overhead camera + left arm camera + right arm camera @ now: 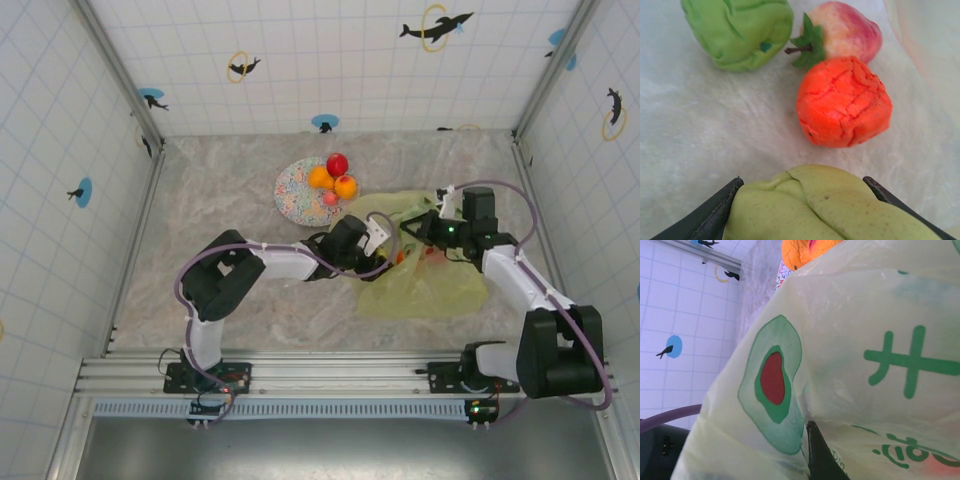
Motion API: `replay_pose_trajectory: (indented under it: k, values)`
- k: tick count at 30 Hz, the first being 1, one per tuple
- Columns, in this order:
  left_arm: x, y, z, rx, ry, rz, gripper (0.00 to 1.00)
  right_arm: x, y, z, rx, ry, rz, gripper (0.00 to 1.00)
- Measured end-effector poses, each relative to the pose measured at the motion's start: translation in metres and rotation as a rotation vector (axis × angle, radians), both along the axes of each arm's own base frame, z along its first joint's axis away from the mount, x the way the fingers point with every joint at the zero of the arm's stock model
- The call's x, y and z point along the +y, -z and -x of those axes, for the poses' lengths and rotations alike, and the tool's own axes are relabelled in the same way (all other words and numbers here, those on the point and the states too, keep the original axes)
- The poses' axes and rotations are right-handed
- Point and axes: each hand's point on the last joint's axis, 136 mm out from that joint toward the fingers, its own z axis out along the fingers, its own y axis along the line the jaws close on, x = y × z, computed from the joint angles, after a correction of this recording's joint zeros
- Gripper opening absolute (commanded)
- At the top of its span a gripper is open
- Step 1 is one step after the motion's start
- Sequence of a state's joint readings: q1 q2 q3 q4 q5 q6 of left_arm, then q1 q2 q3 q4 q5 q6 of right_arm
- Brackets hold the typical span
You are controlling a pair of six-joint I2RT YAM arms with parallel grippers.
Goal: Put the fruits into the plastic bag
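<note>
The yellow-green plastic bag [425,275] lies right of centre, its mouth facing left. My left gripper [387,243] reaches into that mouth, opening around the yellow-green pear [825,210], with dark fingers [715,210] on both sides of it. On the bag's film ahead of the pear lie a green apple [740,30], an orange-red cracked fruit [842,102] and a pinkish strawberry [845,30] with green leaves. My right gripper [428,228] pinches the bag's upper rim; one dark finger [817,455] shows against the printed film [865,340]. A red apple [337,163], two oranges [320,178] and a small pink fruit [330,198] sit on the plate.
The round patterned plate [295,192] stands just behind and left of the bag's mouth. Tiled walls close the table on three sides. Bare marbled tabletop [210,200] stretches to the left and along the front.
</note>
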State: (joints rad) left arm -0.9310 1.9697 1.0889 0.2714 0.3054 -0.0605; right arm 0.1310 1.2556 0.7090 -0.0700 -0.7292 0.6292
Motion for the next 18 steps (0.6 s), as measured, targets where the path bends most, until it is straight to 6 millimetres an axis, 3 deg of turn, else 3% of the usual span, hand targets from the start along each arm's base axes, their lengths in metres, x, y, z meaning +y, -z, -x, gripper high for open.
replay_pose_trajectory:
  k: [18]
  values:
    - [-0.04, -0.012, 0.047, 0.084, 0.206, 0.121, 0.63, 0.002, 0.013, 0.013, 0.034, 0.008, -0.012, 0.0]
